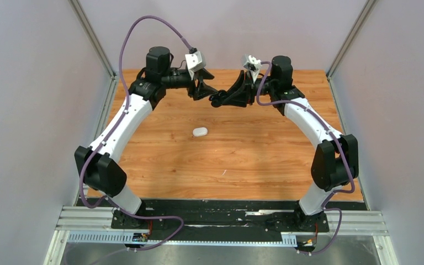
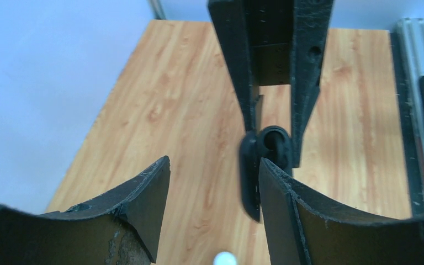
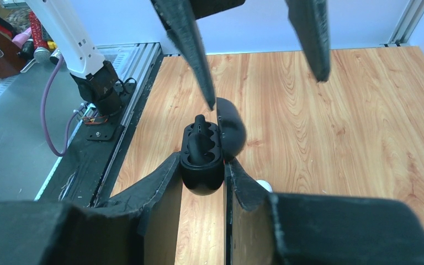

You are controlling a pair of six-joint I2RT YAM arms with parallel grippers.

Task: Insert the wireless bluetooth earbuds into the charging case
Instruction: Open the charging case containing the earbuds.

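Note:
My right gripper [image 3: 202, 165] is shut on a black charging case [image 3: 201, 176], held above the far middle of the table with its lid [image 3: 232, 130] swung open. A black earbud [image 3: 200, 135] stands in one of the case's wells and sticks up above the rim. My left gripper [image 2: 215, 165] faces the case from the other side, open, with nothing between its fingers; its right finger [image 2: 287, 210] is close beside the lid [image 2: 249, 182]. In the top view the two grippers, left [image 1: 205, 91] and right [image 1: 219, 100], nearly meet. No other earbuds show.
A closed white oval case [image 1: 200, 131] lies on the wooden table [image 1: 265, 160] below the grippers, seen also as a white case [image 3: 263, 185] past my right finger. Grey walls and metal rails [image 1: 94, 44] bound the table.

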